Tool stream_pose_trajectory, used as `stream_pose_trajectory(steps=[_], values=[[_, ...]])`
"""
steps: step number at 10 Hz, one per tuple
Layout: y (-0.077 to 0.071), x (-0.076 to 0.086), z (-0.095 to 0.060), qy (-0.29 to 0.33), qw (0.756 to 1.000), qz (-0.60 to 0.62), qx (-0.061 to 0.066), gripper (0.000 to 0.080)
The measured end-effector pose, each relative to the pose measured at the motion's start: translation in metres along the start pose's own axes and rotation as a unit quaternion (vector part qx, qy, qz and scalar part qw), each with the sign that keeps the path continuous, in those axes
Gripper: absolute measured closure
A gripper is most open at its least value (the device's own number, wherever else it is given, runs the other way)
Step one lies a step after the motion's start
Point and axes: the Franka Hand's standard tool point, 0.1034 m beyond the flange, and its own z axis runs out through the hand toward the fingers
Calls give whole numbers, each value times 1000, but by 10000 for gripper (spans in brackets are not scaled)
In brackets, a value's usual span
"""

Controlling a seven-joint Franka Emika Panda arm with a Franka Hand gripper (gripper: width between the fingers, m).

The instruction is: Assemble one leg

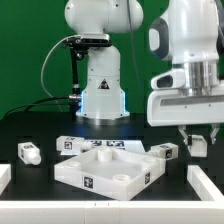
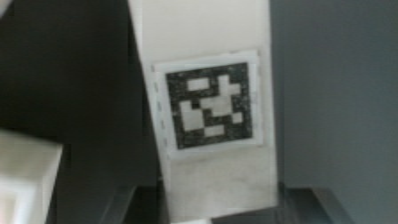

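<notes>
While the hand point(image 1: 198, 140) is clamped on the leg point(image 2: 210, 100), black tabletop point(image 1: 40, 130) lies below it and a green backdrop point(image 1: 30, 50) stands behind.

The arm is glossy white throughout, built from rounded shells. At the centre of the exterior view its base point(image 1: 100, 92) is a stout tapering column with a small dark mark on its front. A pale blue light point(image 1: 84, 97) glows low on the column's left flank. A camera on a black stand is in front of the joint above the base, and thin black cables point(image 1: 60, 68) loop down at centre left. At upper right, a fat white link point(image 1: 195, 35) carries a round grey cap point(image 1: 158, 40) on its side. Below it sits the gripper point(image 1: 201, 140) — a boxy white block with softened corners. In the wrist view its fingers point(image 2: 306, 208) show as dark grey, flat-faced bars — blurred.
</notes>
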Motion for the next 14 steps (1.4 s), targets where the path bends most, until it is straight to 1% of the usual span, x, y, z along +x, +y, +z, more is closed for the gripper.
stream_pose_trajectory(steps=[3, 8, 10, 11, 12, 13, 14], values=[[4, -7, 17, -6, 1000, -1, -4, 518], [7, -13, 28, -16, 1000, -3, -9, 518], [8, -14, 30, -17, 1000, -3, -9, 518], [8, -14, 30, -18, 1000, -3, -9, 435], [8, -15, 30, -18, 1000, -3, -9, 435], [8, -15, 30, -18, 1000, -3, -9, 253], [8, -15, 29, -19, 1000, -10, -10, 182]])
